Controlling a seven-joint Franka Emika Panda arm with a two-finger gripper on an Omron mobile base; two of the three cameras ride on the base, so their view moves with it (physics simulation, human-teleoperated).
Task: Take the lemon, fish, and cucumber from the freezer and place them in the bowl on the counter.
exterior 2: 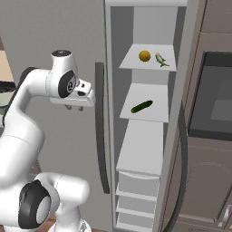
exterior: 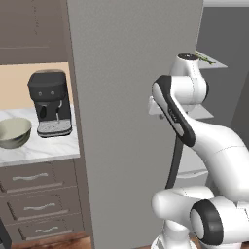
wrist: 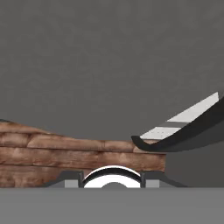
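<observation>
Risk: your fingers [exterior 2: 74, 108], spread unreadable, hang beside the freezer [exterior 2: 145, 136] door; swinging toward the cucumber [exterior 2: 141, 106] could strike it.

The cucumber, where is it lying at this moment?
In the right base view, the cucumber lies alone on the second pale shelf inside the open freezer, one shelf below the lemon and the fish.
</observation>
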